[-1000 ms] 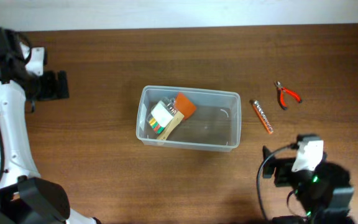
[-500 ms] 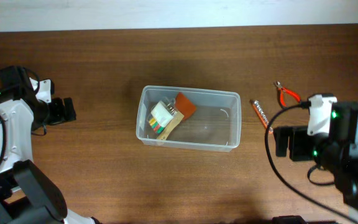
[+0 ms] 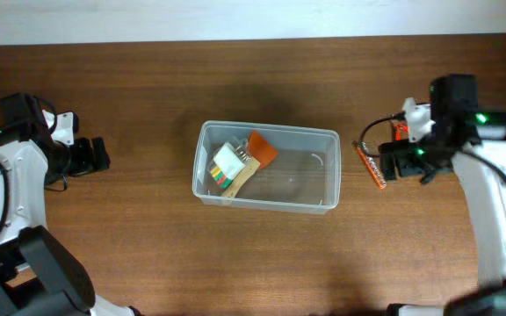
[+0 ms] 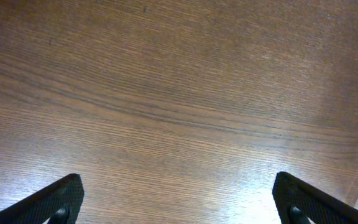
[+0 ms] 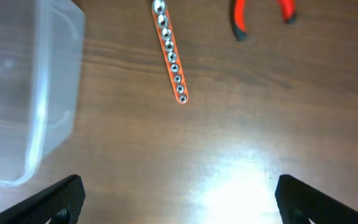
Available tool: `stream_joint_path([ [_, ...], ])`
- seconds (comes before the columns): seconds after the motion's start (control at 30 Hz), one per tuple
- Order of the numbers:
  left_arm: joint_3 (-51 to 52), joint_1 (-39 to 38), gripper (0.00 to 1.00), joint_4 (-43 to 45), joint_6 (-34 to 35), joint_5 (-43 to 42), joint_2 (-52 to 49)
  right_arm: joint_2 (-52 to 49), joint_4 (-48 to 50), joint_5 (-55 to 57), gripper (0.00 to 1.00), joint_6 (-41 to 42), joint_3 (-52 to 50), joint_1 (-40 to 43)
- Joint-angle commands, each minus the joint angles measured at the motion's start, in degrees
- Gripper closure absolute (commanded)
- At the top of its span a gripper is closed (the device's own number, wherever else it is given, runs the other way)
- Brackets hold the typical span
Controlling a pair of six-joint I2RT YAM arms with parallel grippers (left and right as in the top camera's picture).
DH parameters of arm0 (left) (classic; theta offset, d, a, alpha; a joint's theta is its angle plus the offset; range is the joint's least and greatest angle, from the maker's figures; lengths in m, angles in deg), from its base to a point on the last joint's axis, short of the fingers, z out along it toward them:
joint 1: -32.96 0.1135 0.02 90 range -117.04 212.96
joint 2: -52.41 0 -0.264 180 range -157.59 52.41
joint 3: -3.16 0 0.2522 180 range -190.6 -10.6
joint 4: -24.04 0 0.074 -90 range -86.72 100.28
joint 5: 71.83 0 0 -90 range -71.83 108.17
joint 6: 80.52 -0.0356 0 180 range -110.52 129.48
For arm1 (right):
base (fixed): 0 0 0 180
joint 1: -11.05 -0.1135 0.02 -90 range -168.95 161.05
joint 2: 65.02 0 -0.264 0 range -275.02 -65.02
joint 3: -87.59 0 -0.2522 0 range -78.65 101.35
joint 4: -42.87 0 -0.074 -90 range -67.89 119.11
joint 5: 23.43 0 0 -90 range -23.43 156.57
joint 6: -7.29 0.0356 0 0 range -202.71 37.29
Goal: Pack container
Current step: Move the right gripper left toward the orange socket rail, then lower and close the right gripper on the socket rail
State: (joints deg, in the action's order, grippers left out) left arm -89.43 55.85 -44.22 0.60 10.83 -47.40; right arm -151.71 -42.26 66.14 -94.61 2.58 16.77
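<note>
The clear plastic container [image 3: 271, 129] stands mid-table and holds an orange piece [image 3: 262, 147], a white block with coloured stripes [image 3: 227, 163] and a wooden stick. An orange rail of small sockets [image 3: 369, 164] lies to its right and shows in the right wrist view [image 5: 170, 53]. Red-handled pliers [image 5: 260, 15] lie beyond the rail, mostly hidden under my right arm in the overhead view. My right gripper [image 3: 401, 163] hovers open and empty just right of the rail [image 5: 179, 199]. My left gripper [image 3: 95, 156] is open and empty over bare wood at the far left [image 4: 179, 199].
The container's corner and wall [image 5: 36, 93] fill the left of the right wrist view. The table's far edge meets a white wall along the top of the overhead view. Bare wood lies between my left gripper and the container.
My right arm has swung from the front right of the table to just beside the socket rail and pliers. My left arm shifted slightly toward the front, then stayed still.
</note>
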Motion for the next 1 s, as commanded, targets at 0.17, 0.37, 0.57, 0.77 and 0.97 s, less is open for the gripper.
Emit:
stream_joint_path([
  [0.17,0.26,0.15,0.01,-0.17,0.66,-0.98,0.96,-14.27,5.11,-0.83,0.01,-7.41,0.57,0.35],
  [0.37,0.26,0.15,0.01,-0.46,0.63,-1.01,0.98,-18.86,9.75,-1.31,0.01,-7.82,0.57,0.37],
  [0.57,0.26,0.15,0.01,-0.46,0.66,-1.01,0.98,-20.9,13.2,-3.43,0.01,-8.92,0.42,0.37],
  [0.77,0.26,0.15,0.01,-0.46,0.63,-0.98,0.98,-23.54,14.64,-3.89,0.01,-8.87,0.39,0.35],
  [0.97,0.26,0.15,0.01,-0.66,0.26,-0.83,0.96,-26.34,16.65,-4.59,0.01,-8.9,0.31,0.35],
])
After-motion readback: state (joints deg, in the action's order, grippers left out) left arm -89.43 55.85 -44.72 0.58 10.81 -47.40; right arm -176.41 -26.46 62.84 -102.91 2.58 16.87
